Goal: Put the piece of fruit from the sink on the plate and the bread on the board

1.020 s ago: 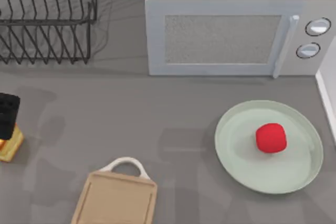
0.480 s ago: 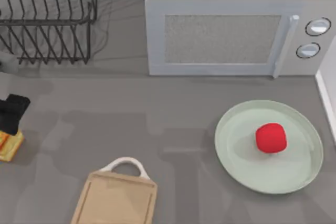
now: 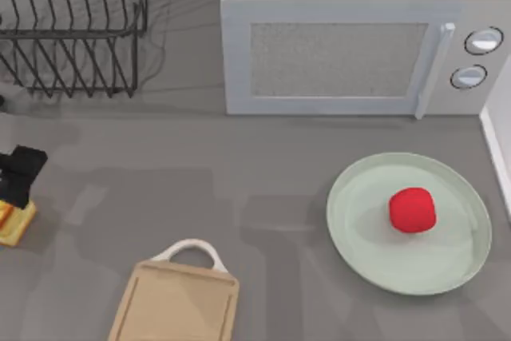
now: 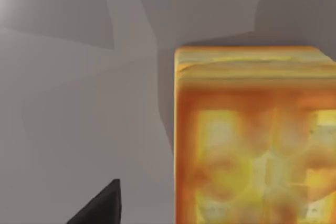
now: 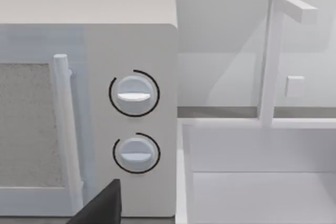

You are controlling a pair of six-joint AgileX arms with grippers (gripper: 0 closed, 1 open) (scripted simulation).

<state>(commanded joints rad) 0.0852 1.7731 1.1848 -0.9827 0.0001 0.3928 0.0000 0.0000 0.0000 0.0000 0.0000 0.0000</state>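
The bread (image 3: pixel 16 224), a golden-brown cube, sits on the counter at the far left edge. My left gripper (image 3: pixel 21 173) hangs just above and behind it, open. In the left wrist view the bread (image 4: pixel 254 135) looms close, with one dark fingertip (image 4: pixel 102 205) standing clear beside it. The red fruit (image 3: pixel 412 210) rests on the pale green plate (image 3: pixel 359 245) at the right. The wooden board (image 3: pixel 176 305) with its white handle lies at the front, left of centre. The right wrist view faces the microwave (image 5: pixel 131 114) and the white sink (image 5: pixel 252 182), with one fingertip (image 5: pixel 102 205) set off to the side.
A white microwave (image 3: pixel 351 45) stands at the back. A black wire dish rack (image 3: pixel 72 29) fills the back left corner. The sink's white rim (image 3: pixel 501 141) runs along the right edge. Bare grey counter lies between board and plate.
My left gripper has shifted slightly to the right over the bread. The bread, fruit, plate and board have not moved.
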